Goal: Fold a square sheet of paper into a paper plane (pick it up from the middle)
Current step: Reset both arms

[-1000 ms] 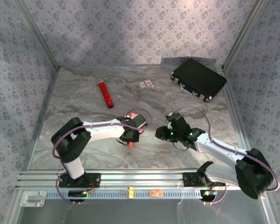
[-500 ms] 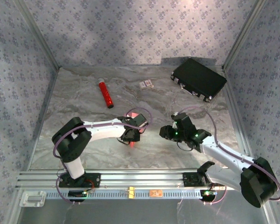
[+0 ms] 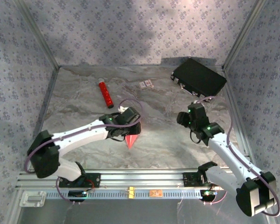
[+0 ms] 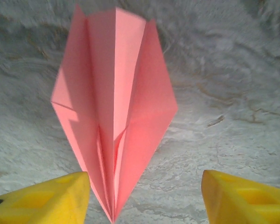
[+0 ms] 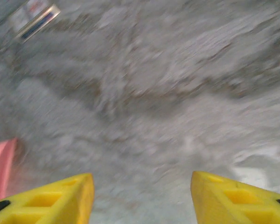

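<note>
The paper plane [image 3: 132, 140] is a slim pink dart with a centre crease, lying on the grey marbled table [image 3: 84, 107] near its middle. My left gripper [image 3: 127, 133] hangs just over the plane, open. In the left wrist view the plane [image 4: 114, 112] lies between the two spread yellow fingers [image 4: 42, 198] of the left gripper [image 4: 144, 191], and neither finger touches it. My right gripper [image 3: 181, 117] is open, off to the plane's right and apart from it. The right wrist view is blurred: my right gripper [image 5: 140, 189] is empty and the plane's pink edge [image 5: 2, 170] sits at far left. A flat square sheet of paper is out of view.
A glossy red cylinder [image 3: 105, 94] lies at the back left. A small white-and-red card [image 3: 146, 84] sits at the back centre, also in the right wrist view [image 5: 35, 18]. A black case [image 3: 199, 78] occupies the back right corner. Patterned walls enclose the table, and a metal rail [image 3: 130, 179] runs along the near edge.
Both grippers have opened. The left one has let go of the plane, which now lies free on the table. The right gripper has drawn back to the right, away from it.
</note>
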Action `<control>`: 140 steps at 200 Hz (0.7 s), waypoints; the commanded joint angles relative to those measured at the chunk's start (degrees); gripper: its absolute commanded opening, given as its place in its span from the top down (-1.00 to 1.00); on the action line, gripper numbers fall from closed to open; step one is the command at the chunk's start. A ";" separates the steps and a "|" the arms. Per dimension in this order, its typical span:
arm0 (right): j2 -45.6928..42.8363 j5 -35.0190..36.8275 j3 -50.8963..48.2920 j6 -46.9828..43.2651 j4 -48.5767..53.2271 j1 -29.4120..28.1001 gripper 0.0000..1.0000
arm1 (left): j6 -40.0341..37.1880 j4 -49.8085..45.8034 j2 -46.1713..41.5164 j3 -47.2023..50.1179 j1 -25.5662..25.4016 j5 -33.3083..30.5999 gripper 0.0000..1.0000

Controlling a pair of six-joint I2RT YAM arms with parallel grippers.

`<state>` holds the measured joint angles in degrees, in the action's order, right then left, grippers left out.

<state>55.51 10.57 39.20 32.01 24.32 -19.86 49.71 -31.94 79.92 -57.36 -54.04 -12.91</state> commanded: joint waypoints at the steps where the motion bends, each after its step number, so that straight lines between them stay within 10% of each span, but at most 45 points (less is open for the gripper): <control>1: 2.42 12.33 1.67 -10.02 -2.69 3.09 -0.30 | -6.86 0.31 -6.47 4.47 5.34 -2.85 -0.39; 25: 9.57 20.00 -2.62 -22.08 -18.56 7.07 -0.66 | -17.67 4.62 -13.27 10.66 16.31 -5.63 -0.99; 79: 30.52 8.65 -7.02 -37.05 -54.27 12.18 -0.67 | -32.92 23.59 -17.92 22.13 45.15 -7.36 -0.99; 115: 29.94 -14.82 -18.91 -35.49 -73.16 22.14 -0.65 | -39.42 40.12 -13.65 27.36 51.14 -8.92 -1.00; 124: 32.78 -14.02 -22.18 -35.84 -82.91 21.51 -0.64 | -42.08 44.44 -12.12 28.85 51.37 -8.59 -1.00; 136: 29.73 -11.51 -18.69 -37.04 -70.77 20.21 -0.67 | -43.15 50.16 -9.35 30.65 51.86 -7.47 -1.00; 140: 30.69 -10.05 -17.93 -36.42 -71.80 20.21 -0.95 | -43.08 52.05 -8.21 31.23 52.11 -6.85 -1.00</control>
<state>85.93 4.67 20.23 -2.44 -40.71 1.69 13.10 4.08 67.61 -29.28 -2.90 -20.99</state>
